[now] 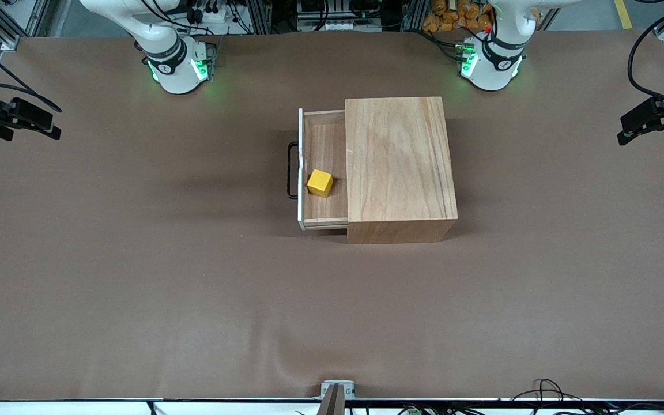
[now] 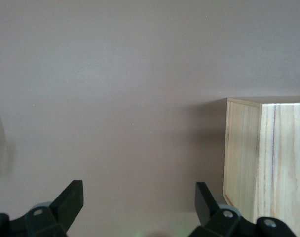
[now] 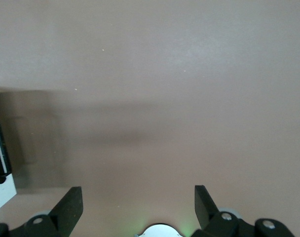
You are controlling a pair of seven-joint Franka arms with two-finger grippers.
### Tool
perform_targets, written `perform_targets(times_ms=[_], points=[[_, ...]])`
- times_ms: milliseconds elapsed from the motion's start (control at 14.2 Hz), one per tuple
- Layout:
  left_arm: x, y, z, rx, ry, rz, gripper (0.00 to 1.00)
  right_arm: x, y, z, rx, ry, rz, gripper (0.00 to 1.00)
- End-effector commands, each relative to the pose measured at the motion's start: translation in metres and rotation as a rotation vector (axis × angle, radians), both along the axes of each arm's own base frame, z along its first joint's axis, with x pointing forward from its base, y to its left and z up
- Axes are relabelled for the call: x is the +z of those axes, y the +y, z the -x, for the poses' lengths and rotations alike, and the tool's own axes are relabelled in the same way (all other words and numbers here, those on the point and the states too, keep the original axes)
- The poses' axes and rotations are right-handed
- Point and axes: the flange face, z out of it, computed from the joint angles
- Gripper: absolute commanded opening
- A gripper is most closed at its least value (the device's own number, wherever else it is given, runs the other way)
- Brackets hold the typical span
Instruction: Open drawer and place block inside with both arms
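The wooden box (image 1: 398, 155) stands mid-table, and its drawer (image 1: 326, 144) is pulled out toward the right arm's end. The drawer's white front panel (image 1: 301, 167) carries a black handle (image 1: 291, 170). The yellow block (image 1: 320, 183) lies inside the drawer, near the middle of the front panel. Both arms reach out to the table's sides, and their hands are at the side edges of the front view. My left gripper (image 2: 138, 190) is open over bare table beside the box (image 2: 268, 163). My right gripper (image 3: 138, 192) is open over bare table, with the drawer's front panel (image 3: 2, 192) at the frame's edge.
My black grippers hang over both ends of the table (image 1: 21, 118) (image 1: 660, 118). A mount (image 1: 336, 392) sits at the table edge nearest the front camera. Brown table surface (image 1: 193, 288) stretches around the box on all sides.
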Motion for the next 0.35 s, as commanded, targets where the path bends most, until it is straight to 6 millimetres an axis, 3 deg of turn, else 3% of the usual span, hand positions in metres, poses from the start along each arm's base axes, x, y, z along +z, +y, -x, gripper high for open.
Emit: perform_targets(times_ms=[0,282], points=[[0.0058,0.0012,-0.0002,-0.014,-0.006,-0.005,1.0,0.0047,-0.0039,0.0063,0.001,-0.001,0.028,1.0],[0.0072,0.0012,0.0012,-0.014,-0.006,-0.005,1.0,0.0042,-0.0029,0.0061,0.0,-0.001,0.027,1.0]])
